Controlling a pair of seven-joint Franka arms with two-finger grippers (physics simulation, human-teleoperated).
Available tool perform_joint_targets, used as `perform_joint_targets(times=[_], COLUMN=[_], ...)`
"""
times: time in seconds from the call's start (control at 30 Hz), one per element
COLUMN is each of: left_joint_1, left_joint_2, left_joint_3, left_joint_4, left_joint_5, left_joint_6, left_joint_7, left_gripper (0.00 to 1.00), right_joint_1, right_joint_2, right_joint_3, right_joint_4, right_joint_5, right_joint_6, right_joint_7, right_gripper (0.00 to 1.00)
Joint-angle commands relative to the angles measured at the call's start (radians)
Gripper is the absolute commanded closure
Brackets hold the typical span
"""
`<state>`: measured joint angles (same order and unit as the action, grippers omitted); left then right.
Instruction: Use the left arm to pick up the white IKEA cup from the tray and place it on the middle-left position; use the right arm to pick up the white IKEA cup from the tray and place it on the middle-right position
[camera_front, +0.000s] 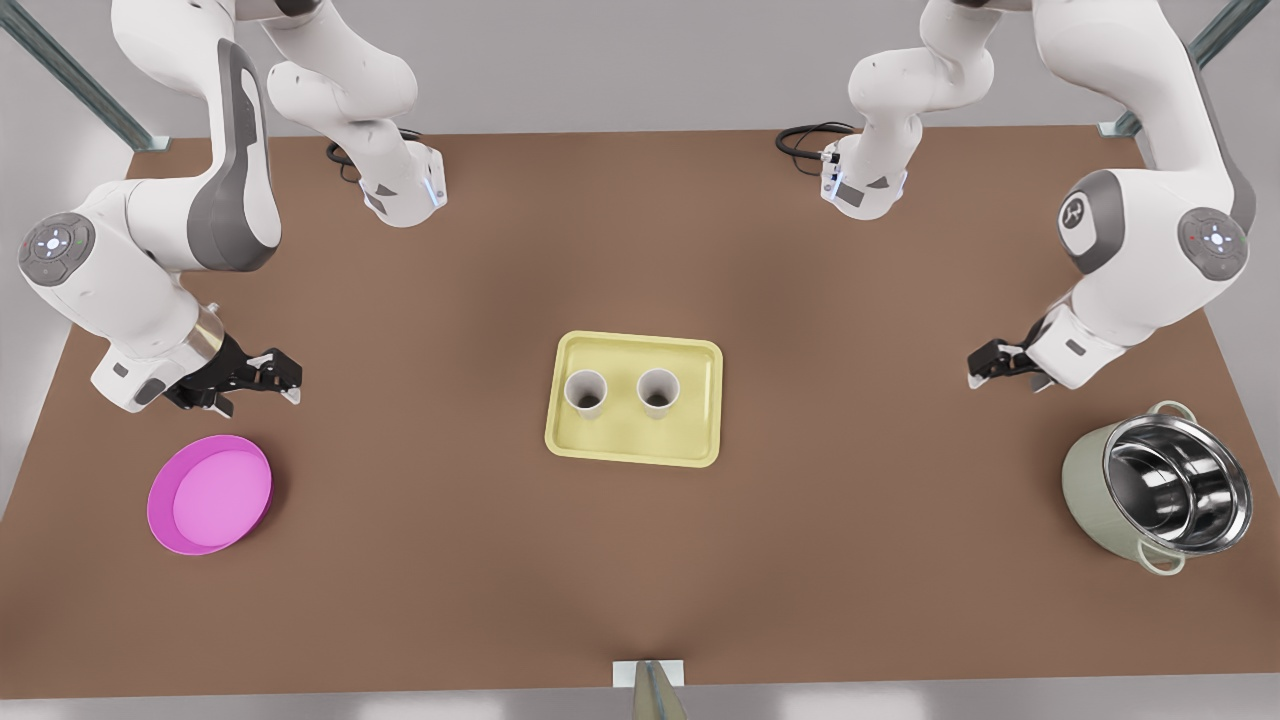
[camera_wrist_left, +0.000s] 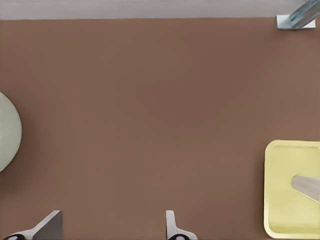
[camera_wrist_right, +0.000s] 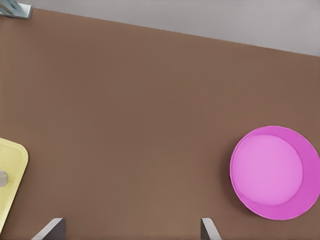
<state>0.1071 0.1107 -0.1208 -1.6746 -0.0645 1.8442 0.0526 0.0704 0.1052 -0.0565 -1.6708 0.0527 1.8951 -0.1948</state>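
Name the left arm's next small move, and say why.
Probably carry the left pincer, open near the pot, toward the cup on the front view's right, upright on the tray. That cup stands ungrasped, nearest this arm; the right pincer waits open by the magenta plate.

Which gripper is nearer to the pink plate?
The right gripper: it hangs just above the pink plate. The left gripper is across the table, beside the pot.
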Motion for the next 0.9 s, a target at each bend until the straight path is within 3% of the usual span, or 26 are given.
perform_joint_targets(times=[0.0,0.07,0.17,0.23,0.33,0.47,0.57,0.7,0.87], left_joint_1=[-0.001,0.000,-0.049,-0.237,-0.374,-0.540,-0.601,-0.633,-0.658], left_joint_2=[-0.005,0.007,0.044,0.107,0.256,0.337,0.446,0.498,0.537], left_joint_3=[0.000,-0.002,-0.023,-0.056,-0.056,-0.056,-0.056,-0.056,-0.050], left_joint_4=[0.012,0.013,0.007,0.022,0.168,0.173,0.294,0.280,0.234], left_joint_5=[0.000,0.003,-0.009,0.035,0.043,0.060,0.094,0.130,0.152], left_joint_6=[0.001,0.000,-0.057,-0.039,-0.039,0.076,0.089,0.119,0.181], left_joint_7=[-0.025,-0.013,-0.008,-0.386,-0.609,-0.859,-0.952,-0.979,-0.973], left_gripper=[0.00,0.00,0.00,0.00,0.00,0.00,0.00,0.00,0.00], right_joint_1=[0.000,0.014,0.213,0.348,0.448,0.468,0.474,0.419,0.394], right_joint_2=[-0.001,-0.001,0.120,0.143,0.185,0.244,0.317,0.401,0.475], right_joint_3=[0.000,0.004,0.029,0.029,0.046,0.125,0.130,0.122,0.118], right_joint_4=[0.002,0.002,0.236,0.261,0.264,0.286,0.284,0.286,0.292], right_joint_5=[0.001,0.004,0.001,0.003,0.004,0.004,0.004,-0.004,-0.001], right_joint_6=[-0.002,-0.008,-0.292,-0.283,-0.280,-0.223,-0.110,0.056,0.105], right_joint_7=[-0.038,-0.038,0.168,0.270,0.267,0.256,0.255,0.230,0.172], right_gripper=[0.00,0.00,0.00,0.00,0.00,0.00,0.00,0.00,0.00])
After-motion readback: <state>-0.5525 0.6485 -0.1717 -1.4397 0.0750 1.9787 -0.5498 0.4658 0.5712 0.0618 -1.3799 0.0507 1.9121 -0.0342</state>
